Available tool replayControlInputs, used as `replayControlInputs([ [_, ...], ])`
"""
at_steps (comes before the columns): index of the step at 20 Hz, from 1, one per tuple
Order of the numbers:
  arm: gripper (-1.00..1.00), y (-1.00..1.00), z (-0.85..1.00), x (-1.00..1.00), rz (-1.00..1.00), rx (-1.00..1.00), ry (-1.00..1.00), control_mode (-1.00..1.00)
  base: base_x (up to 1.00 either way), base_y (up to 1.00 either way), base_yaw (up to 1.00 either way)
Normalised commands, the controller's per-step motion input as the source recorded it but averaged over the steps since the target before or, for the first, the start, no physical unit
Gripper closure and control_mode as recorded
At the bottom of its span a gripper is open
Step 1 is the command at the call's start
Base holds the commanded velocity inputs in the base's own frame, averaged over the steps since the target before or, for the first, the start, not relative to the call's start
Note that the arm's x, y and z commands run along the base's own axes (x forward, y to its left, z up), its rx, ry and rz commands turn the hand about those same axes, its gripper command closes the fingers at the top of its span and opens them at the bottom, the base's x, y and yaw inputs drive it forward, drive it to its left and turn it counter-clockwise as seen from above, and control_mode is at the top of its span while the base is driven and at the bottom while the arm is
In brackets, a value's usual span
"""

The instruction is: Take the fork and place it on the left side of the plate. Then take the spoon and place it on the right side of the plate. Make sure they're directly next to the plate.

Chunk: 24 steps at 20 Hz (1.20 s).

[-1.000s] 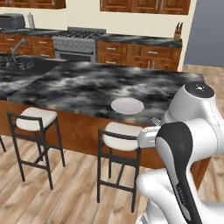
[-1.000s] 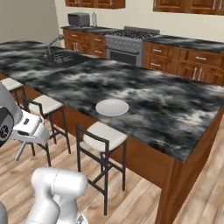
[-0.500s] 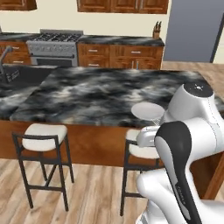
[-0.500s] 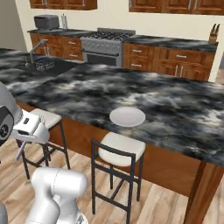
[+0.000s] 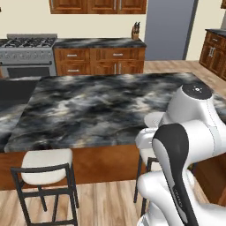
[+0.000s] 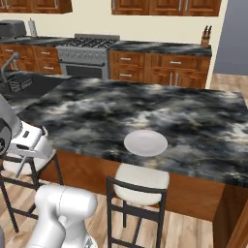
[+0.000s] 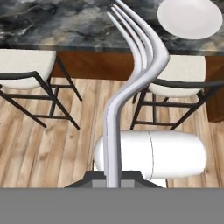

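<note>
Fork [image 7: 131, 74]: clamped in our gripper [image 7: 113, 177], tines rising straight ahead of the fingers. Plate [image 7: 190, 18]: on the counter [image 6: 97, 111] edge, well ahead and right of the fingers. Step, we judge: carrying fork. Next: lay it touching the plate's left side.

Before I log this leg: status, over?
Tool shut on fork. Plate bare on island counter. Stools below counter edge, nothing blocking.

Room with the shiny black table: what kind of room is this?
It looks like a home kitchen. There's a stove against the back wall, wooden cabinets beside it, and a big marble-topped island with stools pulled up to it, where a plate sits.
</note>
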Motion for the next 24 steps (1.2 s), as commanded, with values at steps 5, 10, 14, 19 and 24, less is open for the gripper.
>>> replayControlInputs([
  [5,1.0,0.0,0.0,0.0,0.0,0.0,0.0,1.0,0.89,-0.07,-0.18],
  [10,1.0,0.0,0.0,0.0,0.0,0.0,0.0,1.0,0.83,-0.07,-0.15],
  [14,1.0,-0.4,-0.14,0.83,-0.14,0.01,0.17,-1.0,0.0,0.0,0.0],
  [19,1.0,-0.48,-0.35,0.94,-0.1,0.0,0.19,-1.0,0.0,0.0,0.0],
  [24,1.0,-0.1,-0.73,0.89,-0.01,-0.01,0.12,-1.0,0.0,0.0,0.0],
])
